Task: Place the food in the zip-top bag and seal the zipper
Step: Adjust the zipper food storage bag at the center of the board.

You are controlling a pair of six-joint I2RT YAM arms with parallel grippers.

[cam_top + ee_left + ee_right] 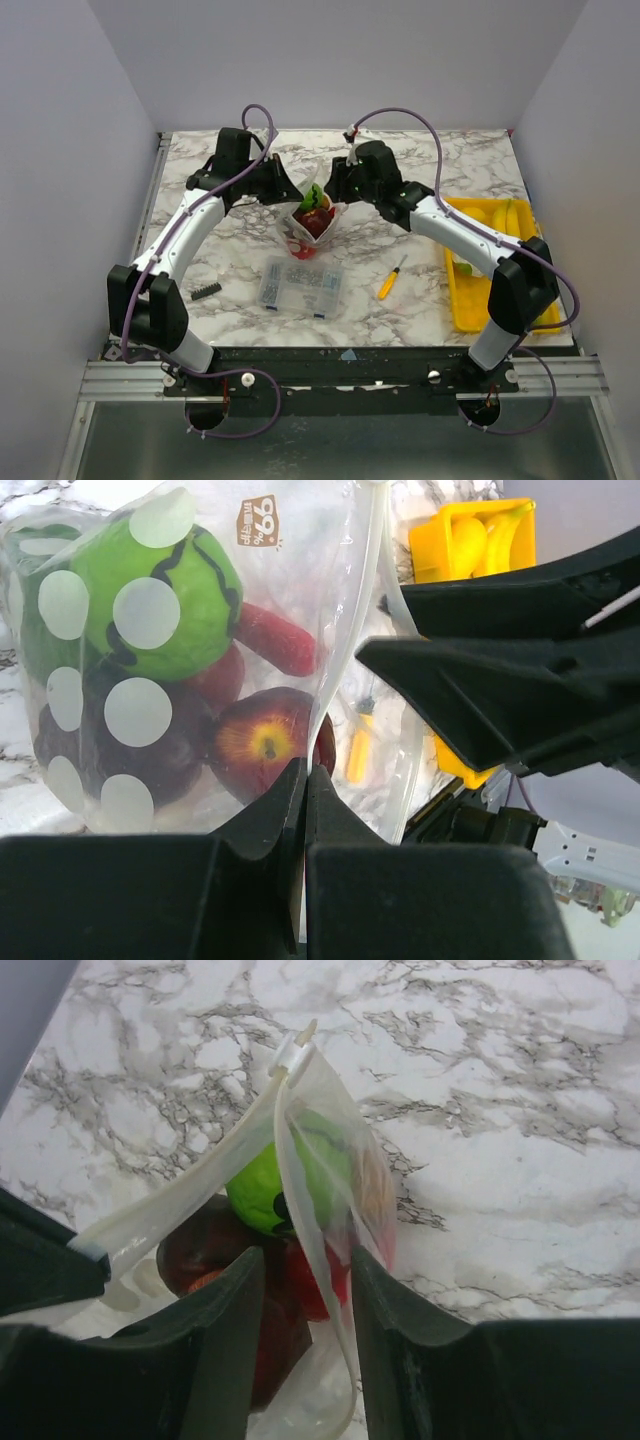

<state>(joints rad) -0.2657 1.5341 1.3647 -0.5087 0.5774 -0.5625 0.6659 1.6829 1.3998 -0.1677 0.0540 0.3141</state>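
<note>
Left gripper: nearest the lens, fingers pressed together, pinching the edge of the zip-top bag and holding it up.
Right gripper: fingers spread, one either side of the bag's rim, not biting.
Bag: hangs between the two grippers over the middle of the marble table, towards its far side.
Food: inside the bag, with a green striped fruit on top and a red apple below.
Zipper: its two strips part, so the mouth gapes.
Step in hand: by the look of it, sealing; the loading seems done.
Next move: the right fingers need to close on both strips together, then run along them while the left holds firm.
Bystanders: screwdriver and parts box near; yellow tray right.
</note>
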